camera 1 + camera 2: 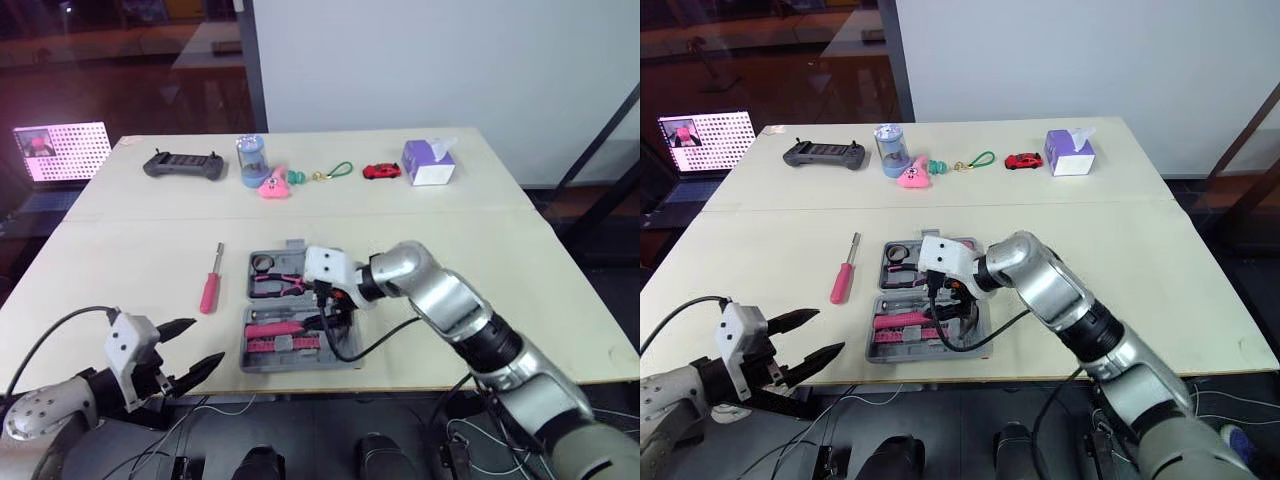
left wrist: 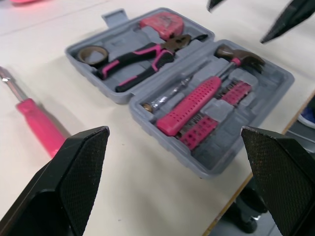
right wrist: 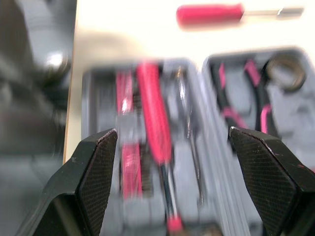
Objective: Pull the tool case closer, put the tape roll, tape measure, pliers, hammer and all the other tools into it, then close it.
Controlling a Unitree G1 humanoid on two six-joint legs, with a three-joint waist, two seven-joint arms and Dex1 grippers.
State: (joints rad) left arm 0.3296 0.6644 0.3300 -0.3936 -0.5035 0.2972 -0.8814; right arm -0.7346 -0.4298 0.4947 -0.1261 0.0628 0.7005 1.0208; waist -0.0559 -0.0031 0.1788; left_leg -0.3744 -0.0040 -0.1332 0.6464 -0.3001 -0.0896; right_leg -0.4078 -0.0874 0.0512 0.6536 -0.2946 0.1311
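Note:
The grey tool case lies open near the table's front edge. Its far half holds a tape roll, pink-handled pliers and a pink tape measure. In the near half lie a hammer with a pink grip and some bits. A pink-handled screwdriver rests on the table just left of the case. My right gripper hangs open over the middle of the case, holding nothing. At the front left, beside the table edge, my left gripper is open and empty, pointing toward the case.
Along the far side stand a black game controller, a blue jar, a pink toy, a green loop, a red toy car and a purple tissue box. A laptop sits far left.

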